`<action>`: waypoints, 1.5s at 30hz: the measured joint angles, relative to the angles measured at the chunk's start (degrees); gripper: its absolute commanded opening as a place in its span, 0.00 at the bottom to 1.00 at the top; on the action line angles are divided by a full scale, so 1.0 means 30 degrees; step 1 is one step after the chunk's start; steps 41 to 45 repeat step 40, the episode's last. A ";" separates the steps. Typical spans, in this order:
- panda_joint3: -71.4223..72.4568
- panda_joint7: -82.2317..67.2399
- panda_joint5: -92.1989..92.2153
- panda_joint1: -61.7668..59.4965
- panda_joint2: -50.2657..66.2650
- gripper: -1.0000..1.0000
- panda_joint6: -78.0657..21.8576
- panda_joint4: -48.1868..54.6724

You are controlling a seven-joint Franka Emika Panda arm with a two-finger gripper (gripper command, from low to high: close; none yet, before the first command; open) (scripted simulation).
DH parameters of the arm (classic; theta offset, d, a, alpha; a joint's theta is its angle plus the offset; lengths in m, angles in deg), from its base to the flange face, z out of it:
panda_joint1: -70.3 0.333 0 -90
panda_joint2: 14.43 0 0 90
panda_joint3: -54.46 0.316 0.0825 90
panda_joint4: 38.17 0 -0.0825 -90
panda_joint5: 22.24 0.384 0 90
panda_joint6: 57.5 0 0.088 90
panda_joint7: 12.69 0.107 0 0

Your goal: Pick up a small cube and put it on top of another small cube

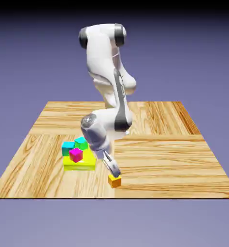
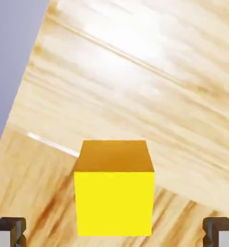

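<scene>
Orange cube (image 2: 114,188) sits between my tool's (image 2: 114,231) two grey fingertips (image 2: 8,230), which stand wide apart at the hand view's bottom corners with clear wood showing on either side of the cube, so I read the tool as fully spread and holding nothing. In the exterior view the tool (image 1: 113,172) is low over the surface (image 1: 174,159), with the orange cube (image 1: 115,181) right at its tip, near the front edge. I judge the task barely begun: the approach looks made, but the grasp, the lift and the stacking are all left. The cube rests flat on the wood, seemingly squared to the fingers. From the tool, the other cubes lie at about ten o'clock in the exterior view: a magenta cube (image 1: 76,154), a teal cube (image 1: 81,142) and a green cube (image 1: 67,147) crowd around a flat yellow-green block (image 1: 82,163).
</scene>
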 measured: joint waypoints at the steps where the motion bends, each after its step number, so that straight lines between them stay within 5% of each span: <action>1: -0.0100 0.0014 -0.0077 0.0198 0.0692 0.50 0.0683 0.0016; 2: -0.0199 0.0029 -0.0154 0.0396 0.1383 0.50 0.1365 0.0032; 3: -0.0269 0.0039 -0.0208 0.0535 0.1871 0.00 0.1846 0.0043; 10: 0.0000 -0.0076 0.0184 -0.0413 -0.1543 0.00 -0.1443 -0.0100; 27: -1.1774 -0.1501 0.0228 -0.1347 -1.0895 0.00 -0.6916 -0.4113; 33: -1.1292 -0.2974 0.2214 -0.0874 -0.8449 0.00 -0.3603 -0.5223; 34: -1.1248 -0.3122 0.2414 -0.0790 -0.8202 1.00 -0.3267 -0.5335; 45: -1.1727 -0.1621 0.0377 -0.1311 -1.0651 1.00 -0.6597 -0.4227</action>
